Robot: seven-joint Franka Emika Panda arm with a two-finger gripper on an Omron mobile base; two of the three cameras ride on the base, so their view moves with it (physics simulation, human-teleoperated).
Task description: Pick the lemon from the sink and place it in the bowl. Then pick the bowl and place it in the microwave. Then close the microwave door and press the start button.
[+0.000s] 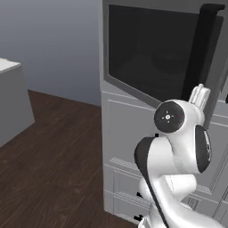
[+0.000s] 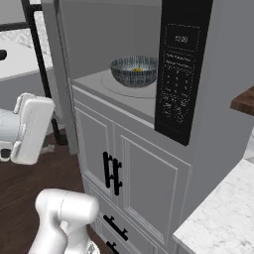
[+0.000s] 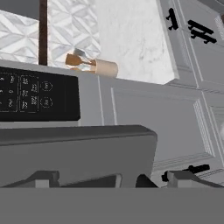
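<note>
- My gripper [image 3: 109, 178] has its fingers spread wide apart, gripping nothing; in the hand view the two dark tips rise just below the grey edge of the microwave door [image 3: 78, 153].
- I see the bowl [image 2: 134, 70] resting on the round turntable in the microwave [image 2: 124, 54], set back from the front edge of the cavity floor, well apart from my fingers.
- The lemon [image 2: 137, 70] lies inside the bowl, a small yellow spot against the pale speckled interior; the exterior is streaked blue-grey.
- The left base view gives me the door's black glass panel, swung open.
- The right base view shows the dark control panel [image 2: 179, 64] and pale cabinet doors [image 2: 129, 171] with black handles.
</note>
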